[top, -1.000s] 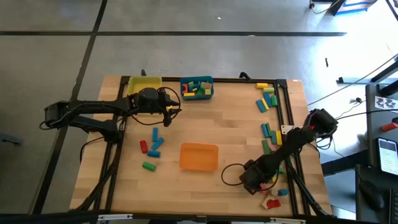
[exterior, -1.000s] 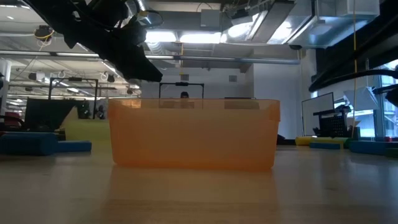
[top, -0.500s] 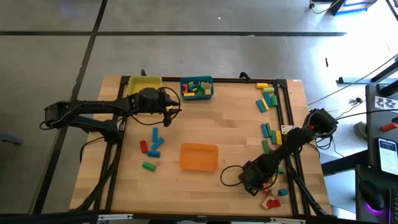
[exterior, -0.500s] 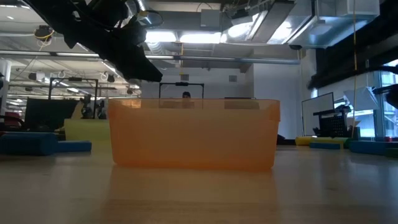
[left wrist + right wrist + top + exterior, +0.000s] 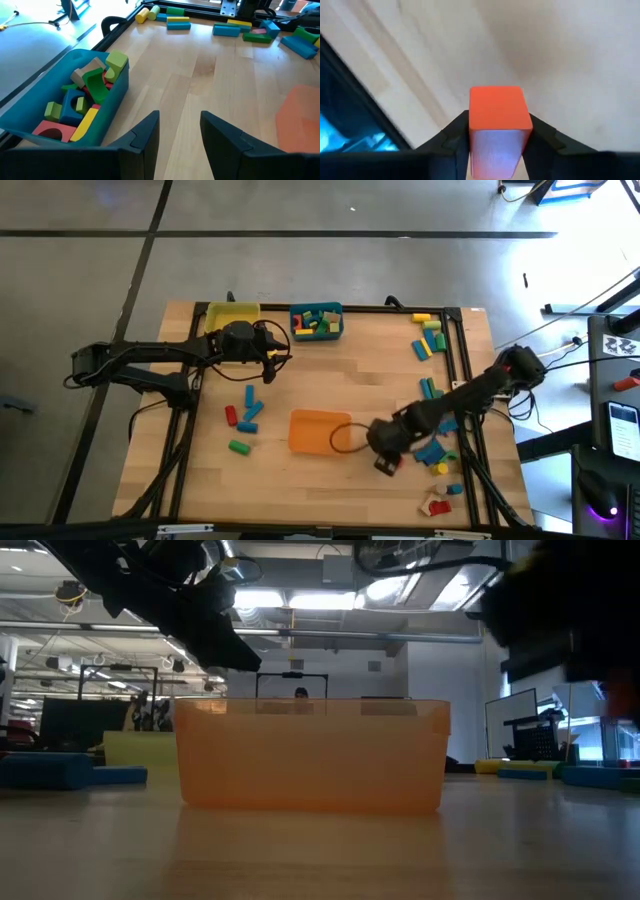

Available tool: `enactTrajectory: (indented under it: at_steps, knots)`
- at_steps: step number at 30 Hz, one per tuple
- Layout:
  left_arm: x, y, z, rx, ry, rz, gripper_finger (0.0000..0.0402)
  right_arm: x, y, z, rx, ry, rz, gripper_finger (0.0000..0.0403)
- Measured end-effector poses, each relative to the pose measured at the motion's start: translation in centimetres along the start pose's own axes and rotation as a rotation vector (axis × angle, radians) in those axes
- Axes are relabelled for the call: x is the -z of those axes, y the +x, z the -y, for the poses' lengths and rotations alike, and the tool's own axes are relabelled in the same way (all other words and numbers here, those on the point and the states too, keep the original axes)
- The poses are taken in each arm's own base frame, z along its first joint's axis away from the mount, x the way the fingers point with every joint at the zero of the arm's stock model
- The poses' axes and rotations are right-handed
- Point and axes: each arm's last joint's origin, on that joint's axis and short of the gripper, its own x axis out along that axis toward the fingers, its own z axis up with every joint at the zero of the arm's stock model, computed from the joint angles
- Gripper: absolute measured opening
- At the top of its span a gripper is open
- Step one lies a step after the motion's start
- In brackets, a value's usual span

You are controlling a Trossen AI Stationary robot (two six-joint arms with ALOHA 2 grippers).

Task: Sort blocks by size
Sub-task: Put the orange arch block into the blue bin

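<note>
- Between the right claw's (image 5: 495,145) two fingers sits a small red-orange block (image 5: 498,107), pinched on both sides and carried clear of the table (image 5: 370,380).
- Just beside that claw, toward the table's middle, stands the orange bin (image 5: 318,430); the block's likely drop lies that way.
- Well apart, the left claw (image 5: 179,132) hangs half-spread and empty beside the teal bin (image 5: 112,107), so the right arm is plainly nearer.

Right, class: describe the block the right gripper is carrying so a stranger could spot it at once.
Find the orange bin at mid-table; the right gripper hangs just off its right side. Clamped between its fingers is an orange-red block, square-ended, the only block lifted off the table rather than lying loose.
</note>
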Motion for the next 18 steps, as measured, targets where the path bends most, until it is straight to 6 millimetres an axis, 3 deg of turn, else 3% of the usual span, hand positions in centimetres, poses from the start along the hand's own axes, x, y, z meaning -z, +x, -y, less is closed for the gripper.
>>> enactTrajectory:
  at_steps: [18]
  knots:
    - [0.0, 0.0, 0.0, 0.0, -0.002, 0.0, 0.0127, -10.3, -8.3, 4.7, 0.094, -0.28, 0.462, 0.0138]
